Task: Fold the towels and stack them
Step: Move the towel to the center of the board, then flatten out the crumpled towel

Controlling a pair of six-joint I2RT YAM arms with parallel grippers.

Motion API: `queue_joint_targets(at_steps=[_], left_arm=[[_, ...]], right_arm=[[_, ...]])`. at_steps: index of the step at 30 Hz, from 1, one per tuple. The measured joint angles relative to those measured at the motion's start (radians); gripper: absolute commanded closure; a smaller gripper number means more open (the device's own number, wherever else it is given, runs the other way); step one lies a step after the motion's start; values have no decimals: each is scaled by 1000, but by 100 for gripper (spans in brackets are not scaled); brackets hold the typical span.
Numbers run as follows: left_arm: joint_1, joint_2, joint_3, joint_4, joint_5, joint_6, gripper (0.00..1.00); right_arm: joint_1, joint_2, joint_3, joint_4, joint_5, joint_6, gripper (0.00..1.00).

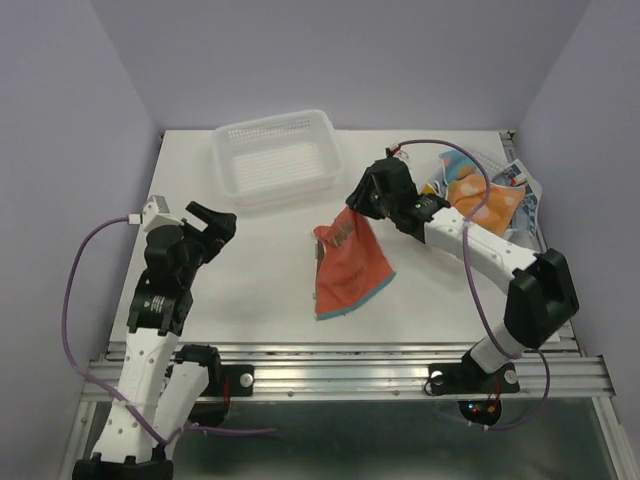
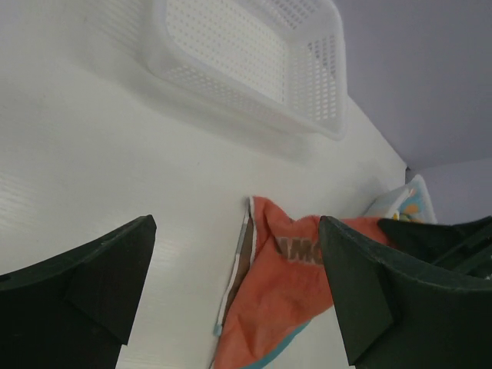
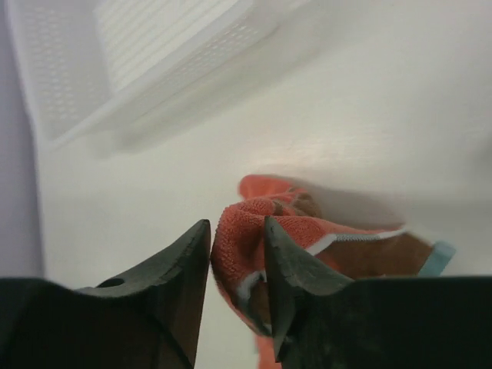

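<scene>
While my right gripper [image 3: 237, 231] opens to let go of a lifted corner of the red-orange towel [image 1: 350, 270] lying mid-table and my left gripper [image 2: 237, 223] hangs wide open, I judge the fold underway: next, let that corner drop where it is.

This place looks like a robotics lab, more exactly a small test cell. A white table [image 1: 250, 300] is closed in by plain lilac walls [image 1: 60, 100] on three sides, like a box. Two robot arms, the left arm [image 1: 160, 290] and the right arm [image 1: 500, 270], are fixed on metal rails [image 1: 350, 375] at the near edge of the table. Purple cables [image 1: 75, 290] hang loose from the arms. On the table lie only two white plastic baskets, one holding towels, and a small towel [image 1: 350, 270].
</scene>
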Motion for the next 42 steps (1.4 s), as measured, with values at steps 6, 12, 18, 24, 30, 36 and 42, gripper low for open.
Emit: queue_joint_targets(at_steps=[6,12,18,24,30,36,42], left_arm=[[-21,145,-97,68,130,1,1],[-219,209,-161,124,134,-3,1],[-475,276,-254,159,127,-56,1],[-703,380,-294,159,83,-150,15],[-814,568,-229,152,10,-189,28],[-874,774,-74,127,-70,-214,51],[-925,903,50,24,-152,-239,58]], right_arm=[[-179,258,151,-33,-30,-62,0],[-157,183,134,-42,-67,-145,0],[-16,-100,-76,-23,3,-199,0],[43,-236,-316,-50,73,-137,0],[30,-311,-422,-127,191,-56,0],[30,-395,-437,-160,279,-4,0],[30,-415,-481,-184,309,13,0]])
